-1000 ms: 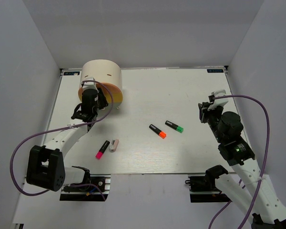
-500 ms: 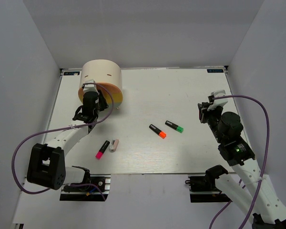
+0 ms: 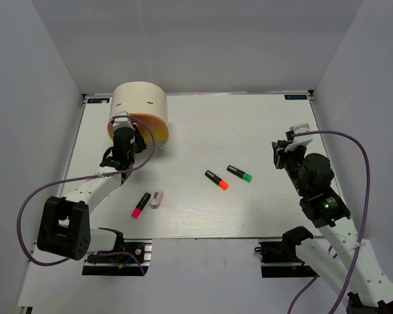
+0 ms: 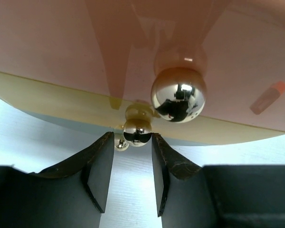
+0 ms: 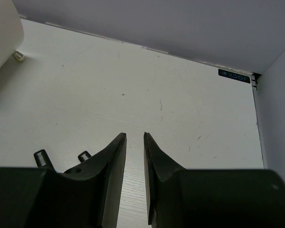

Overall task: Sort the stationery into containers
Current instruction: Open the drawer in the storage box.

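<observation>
At the far-left corner of the counter (image 3: 262,131), the left gripper (image 4: 131,138) sits low against the box (image 3: 139,98). Its jaws are narrowly apart, with the yellow drawer's (image 4: 47,90) small knob (image 4: 137,132) between the tips. The knob lies closer to one finger, a sliver of gap shows on the other side, and nothing is clamped. The larger knob (image 4: 178,95) of the orange drawer (image 4: 61,42) hangs just above. To do this step well, I would centre the tips on the small knob and close behind the shiny ball, where it is less likely to slip. The pull should then be level and slow toward the arm's base, yielding if the drawer swings rather than slides, so the box is not dragged on its feet. The box stands close to the back wall and the left edge, so free room lies toward the near side and the middle. The pink highlighter (image 3: 141,205) and the white-pink piece (image 3: 157,199) lie side by side near the front, well clear of the drawer but just beside the left forearm. The orange highlighter (image 3: 217,180) and the green highlighter (image 3: 240,173) lie mid-counter. The right gripper (image 5: 134,137) hovers over the right side with a narrow slit between its jaws, holding nothing.
</observation>
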Tool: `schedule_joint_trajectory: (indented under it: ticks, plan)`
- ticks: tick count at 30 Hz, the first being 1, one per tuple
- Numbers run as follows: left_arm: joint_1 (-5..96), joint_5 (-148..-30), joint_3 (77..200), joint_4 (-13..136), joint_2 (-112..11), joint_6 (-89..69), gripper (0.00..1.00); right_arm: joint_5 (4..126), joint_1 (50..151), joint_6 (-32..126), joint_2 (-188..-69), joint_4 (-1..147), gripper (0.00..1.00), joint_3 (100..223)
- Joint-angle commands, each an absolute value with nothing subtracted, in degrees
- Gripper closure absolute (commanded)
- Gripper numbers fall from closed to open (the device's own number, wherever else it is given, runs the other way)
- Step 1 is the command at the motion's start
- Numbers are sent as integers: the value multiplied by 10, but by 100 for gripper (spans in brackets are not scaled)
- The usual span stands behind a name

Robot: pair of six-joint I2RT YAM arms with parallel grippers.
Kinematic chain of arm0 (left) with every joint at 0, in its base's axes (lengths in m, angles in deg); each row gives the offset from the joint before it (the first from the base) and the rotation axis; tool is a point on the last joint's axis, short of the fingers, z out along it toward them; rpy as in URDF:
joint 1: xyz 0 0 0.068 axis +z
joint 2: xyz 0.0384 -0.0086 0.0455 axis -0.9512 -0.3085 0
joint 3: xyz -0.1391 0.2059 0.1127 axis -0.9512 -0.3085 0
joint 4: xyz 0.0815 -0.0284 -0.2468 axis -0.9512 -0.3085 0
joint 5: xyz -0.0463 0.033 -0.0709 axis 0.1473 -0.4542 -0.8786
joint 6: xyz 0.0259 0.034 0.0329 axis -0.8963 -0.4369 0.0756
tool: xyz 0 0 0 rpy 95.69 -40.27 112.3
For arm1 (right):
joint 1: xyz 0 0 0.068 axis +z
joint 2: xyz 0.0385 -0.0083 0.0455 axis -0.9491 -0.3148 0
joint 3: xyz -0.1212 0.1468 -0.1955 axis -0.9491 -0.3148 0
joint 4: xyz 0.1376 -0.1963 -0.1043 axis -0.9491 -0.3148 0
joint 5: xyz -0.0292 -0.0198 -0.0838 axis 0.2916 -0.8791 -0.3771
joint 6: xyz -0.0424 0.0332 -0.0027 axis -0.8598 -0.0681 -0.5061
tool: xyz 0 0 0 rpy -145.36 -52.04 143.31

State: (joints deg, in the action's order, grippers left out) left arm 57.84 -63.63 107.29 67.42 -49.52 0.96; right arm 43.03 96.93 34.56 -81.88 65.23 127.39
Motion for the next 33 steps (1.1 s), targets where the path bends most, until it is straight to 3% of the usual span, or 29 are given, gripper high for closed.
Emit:
schedule_joint_trajectory:
  ticks: [1, 12, 23, 33]
  plan:
    - [581, -625, 1063, 698, -492, 13, 53, 417, 974, 339, -814, 690, 72, 1272]
    - [581, -625, 1063, 714, -502, 13, 56, 415, 976, 339, -815, 691, 72, 1270]
    - [581, -625, 1058, 720, -497, 13, 75, 411, 978, 336, -810, 693, 72, 1268]
    - [581, -630, 974, 725, -420, 36, 78, 411, 983, 339, -807, 690, 72, 1271]
